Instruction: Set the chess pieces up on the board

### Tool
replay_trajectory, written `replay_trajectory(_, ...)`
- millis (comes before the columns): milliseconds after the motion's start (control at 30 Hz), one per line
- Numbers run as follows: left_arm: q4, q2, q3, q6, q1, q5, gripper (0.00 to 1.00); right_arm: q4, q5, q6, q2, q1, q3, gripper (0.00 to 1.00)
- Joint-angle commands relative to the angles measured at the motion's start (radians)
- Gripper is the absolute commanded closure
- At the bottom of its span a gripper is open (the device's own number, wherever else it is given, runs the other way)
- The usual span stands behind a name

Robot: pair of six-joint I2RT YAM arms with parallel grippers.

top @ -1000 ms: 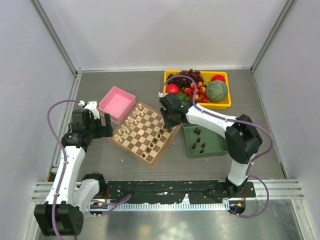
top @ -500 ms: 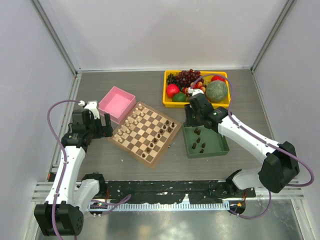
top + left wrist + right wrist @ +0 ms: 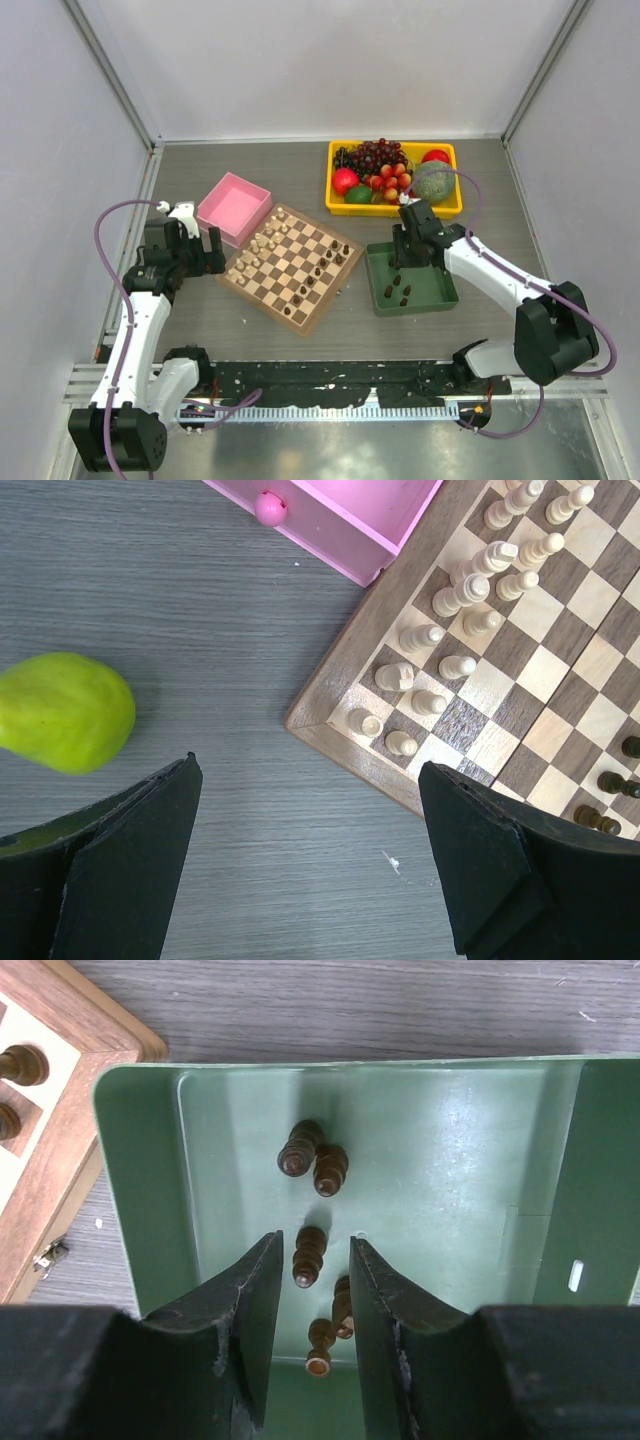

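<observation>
no readable text, labels, numbers or signs

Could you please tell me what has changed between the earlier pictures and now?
The right end effector swung right, from over the right corner of the board to the green tray, where its parted jaws now straddle a dark piece without gripping it. The left end effector stayed open beside the board; the pink box and yellow fruit bin look unchanged.

You've got the board (image 3: 291,265) mid-table, the box (image 3: 233,208) at its far-left corner, the tray (image 3: 437,285) just right of it, and the fruit bin (image 3: 331,170) behind that. Some chess pieces (image 3: 318,272) stand on the board's right side, more sit in the tray.
</observation>
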Motion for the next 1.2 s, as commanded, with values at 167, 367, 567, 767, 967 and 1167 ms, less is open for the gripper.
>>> replay_trajectory(167, 0.002, 0.002, 0.032, 0.011, 0.001, 0.005, 0.01, 0.081, -0.029, -0.037, 0.058, -0.032, 0.001, 0.64)
replay_trajectory(367, 0.002, 0.004, 0.032, 0.011, 0.000, 0.002, 0.01, 0.110, -0.036, -0.048, 0.104, -0.037, 0.022, 0.65)
replay_trajectory(567, 0.002, 0.005, 0.034, 0.013, 0.000, 0.003, 0.01, 0.119, -0.026, -0.046, 0.135, -0.041, 0.025, 0.67)
replay_trajectory(767, 0.002, 0.007, 0.034, 0.015, -0.026, 0.000, 0.01, 0.123, -0.010, -0.063, 0.152, -0.052, 0.034, 0.70)
replay_trajectory(967, 0.002, 0.007, 0.035, 0.015, -0.026, 0.000, 0.01, 0.125, -0.008, -0.064, 0.155, -0.052, 0.044, 0.66)
replay_trajectory(1167, 0.002, 0.010, 0.035, 0.015, -0.026, 0.005, 0.01, 0.133, -0.006, -0.072, 0.162, -0.053, 0.047, 0.71)
